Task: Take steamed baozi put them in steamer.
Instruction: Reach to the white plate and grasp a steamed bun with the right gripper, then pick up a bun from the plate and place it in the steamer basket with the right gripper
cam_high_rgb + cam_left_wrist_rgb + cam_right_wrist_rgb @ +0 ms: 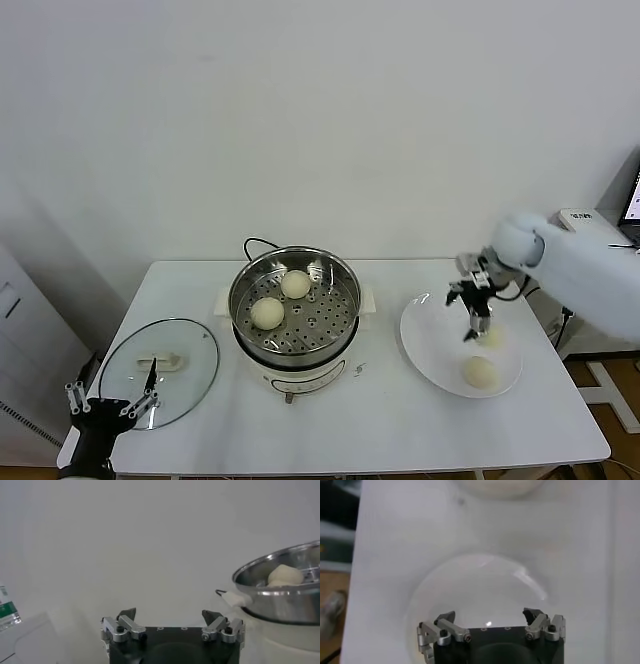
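Head view: two baozi (267,312) sitting in the steamer (294,310), two more on the plate (432,345); right gripper (473,322) hanging open and empty over bare plate left of the buns, best moved right over one, then lowered straight to straddle it, clear of the rim. Left wrist view: left gripper (172,625) parked open by the lid, steamer beside. Right wrist view: fingers apart above bare plate (485,587), room all round.
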{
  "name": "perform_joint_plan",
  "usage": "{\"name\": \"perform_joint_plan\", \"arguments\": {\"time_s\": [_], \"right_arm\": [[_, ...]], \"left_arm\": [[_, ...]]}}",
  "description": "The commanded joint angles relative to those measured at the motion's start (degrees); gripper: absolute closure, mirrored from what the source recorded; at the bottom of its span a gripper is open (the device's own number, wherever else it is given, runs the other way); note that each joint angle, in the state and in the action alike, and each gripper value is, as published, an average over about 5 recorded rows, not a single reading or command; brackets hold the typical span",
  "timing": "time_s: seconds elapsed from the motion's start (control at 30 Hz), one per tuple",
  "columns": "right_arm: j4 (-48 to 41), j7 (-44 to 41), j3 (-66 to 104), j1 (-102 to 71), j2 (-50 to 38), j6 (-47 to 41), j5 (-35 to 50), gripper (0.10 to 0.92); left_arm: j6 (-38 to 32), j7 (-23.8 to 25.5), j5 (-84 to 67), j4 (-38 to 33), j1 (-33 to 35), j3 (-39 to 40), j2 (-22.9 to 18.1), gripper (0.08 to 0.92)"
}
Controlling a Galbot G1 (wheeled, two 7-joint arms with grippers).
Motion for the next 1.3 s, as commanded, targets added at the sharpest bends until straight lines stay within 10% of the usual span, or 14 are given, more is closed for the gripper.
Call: {"name": "perform_joint_plan", "arguments": {"time_s": [0.03, 0.67, 1.3], "right_arm": [[-2.2, -1.8, 4.4, -8.9, -0.9, 2.7, -6.4, 0.203], [-3.7, -1.6, 3.9, -9.3, 0.7, 1.9, -7.6, 0.229], [-1.2, -1.9, -1.9, 5.7, 3.7, 1.7, -0.6, 0.651]], "left_arm": [[-0.1, 0.0, 0.4, 0.5, 0.1, -0.2, -0.1, 0.177], [-0.1, 0.0, 0.7, 0.3, 0.3, -0.2, -0.1, 0.177], [-0.3, 0.0, 0.4, -0.2, 0.5, -0.4, -0.2, 0.177]]}}
